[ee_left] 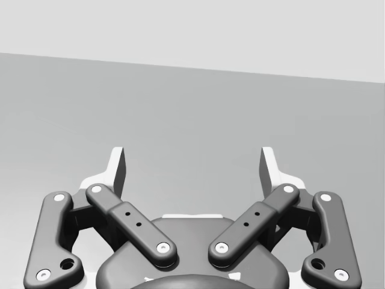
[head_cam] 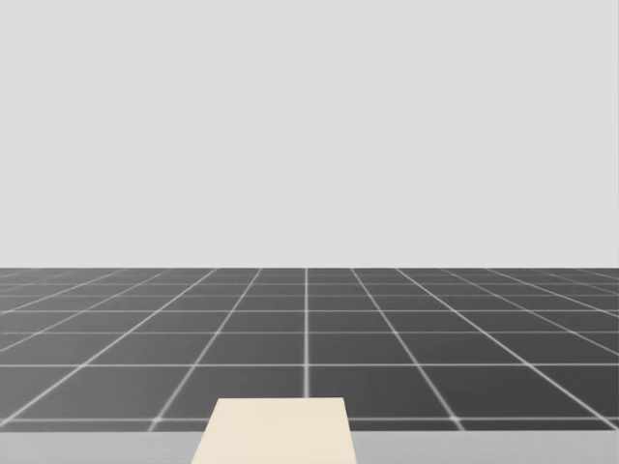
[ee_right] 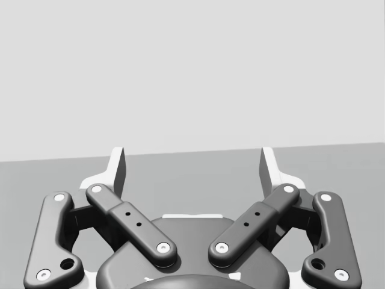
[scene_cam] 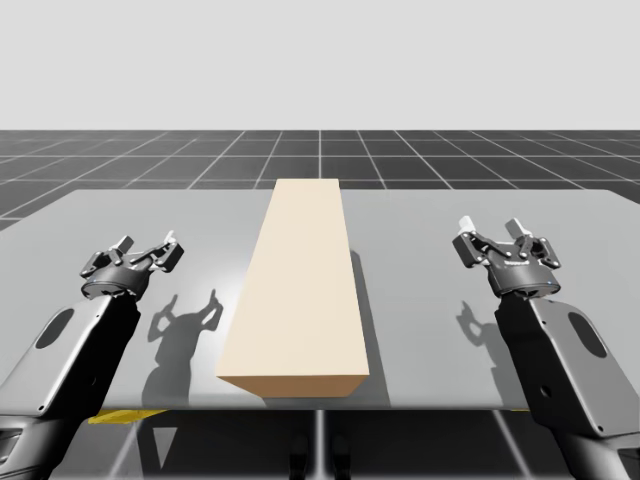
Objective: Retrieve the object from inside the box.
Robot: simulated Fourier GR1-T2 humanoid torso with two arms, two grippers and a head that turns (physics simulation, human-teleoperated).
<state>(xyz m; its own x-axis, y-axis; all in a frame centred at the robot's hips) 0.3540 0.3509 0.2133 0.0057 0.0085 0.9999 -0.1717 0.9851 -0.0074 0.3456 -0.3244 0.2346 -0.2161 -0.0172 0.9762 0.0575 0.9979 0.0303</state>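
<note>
A long cream box (scene_cam: 300, 290) lies in the middle of the grey table (scene_cam: 430, 300). Its top looks shut, so I cannot tell what is inside. My left gripper (scene_cam: 148, 246) and my right gripper (scene_cam: 490, 229) hang one on each side, well apart from it, fingers spread wide and holding nothing.

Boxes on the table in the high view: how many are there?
1. A long beige box lies along the middle of the table, between my left gripper and right gripper, touching neither. Its top looks closed, so anything inside is hidden.
</note>
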